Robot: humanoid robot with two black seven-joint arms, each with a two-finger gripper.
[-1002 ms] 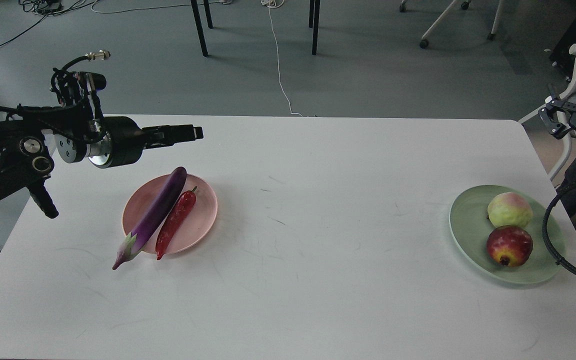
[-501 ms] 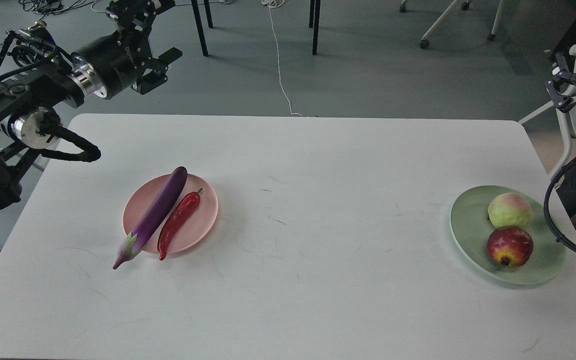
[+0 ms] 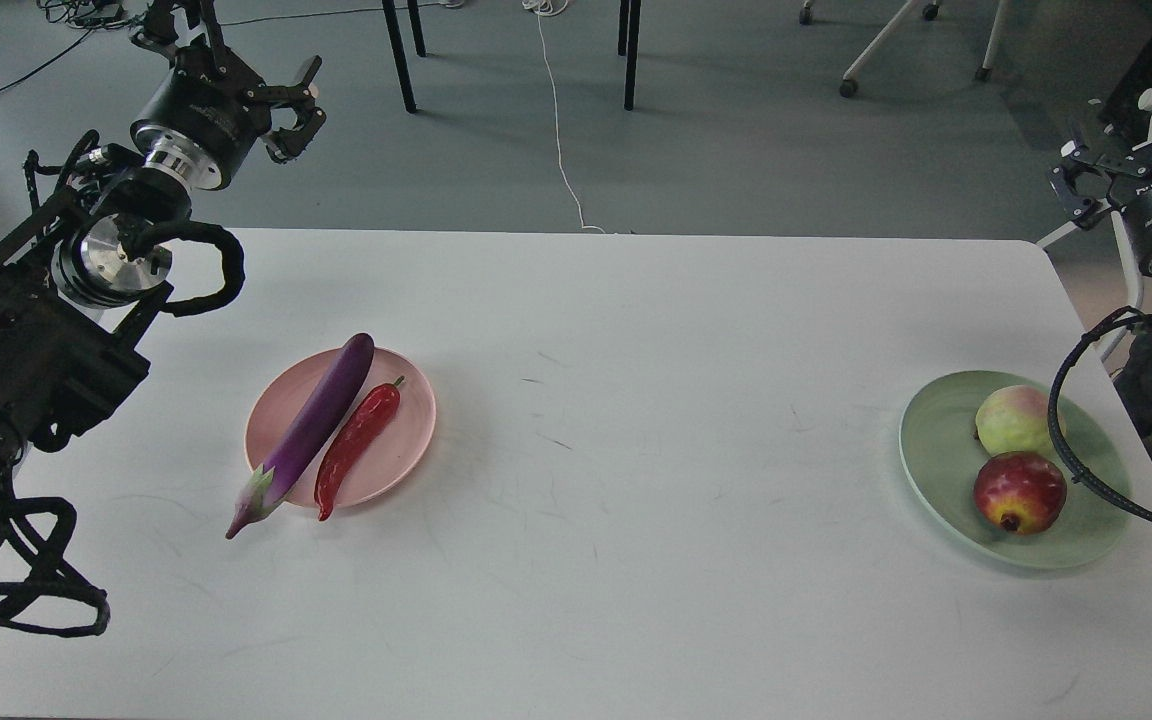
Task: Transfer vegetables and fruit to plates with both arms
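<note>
The purple eggplant (image 3: pixel 311 430) and the red chili pepper (image 3: pixel 356 450) lie side by side on the pink plate (image 3: pixel 408 432); the eggplant's stem end hangs over the near rim. The pale green fruit (image 3: pixel 1014 420) and the dark red fruit (image 3: pixel 1019 492) sit on the green plate (image 3: pixel 936 450). My left gripper (image 3: pixel 236 50) is raised beyond the table's far left corner, open and empty. My right gripper (image 3: pixel 1121 150) is raised off the table's far right corner, open and empty.
The white table (image 3: pixel 636 400) holds both plates. A black cable (image 3: pixel 1071 450) of my right arm loops over the green plate's right side. Chair and table legs (image 3: pixel 398 55) and a white floor cable (image 3: pixel 556 120) lie beyond the far edge.
My left arm has swung up and back from above the pink plate; its gripper now points away past the far left corner. My right gripper has shifted slightly up and left. The food has not moved.
</note>
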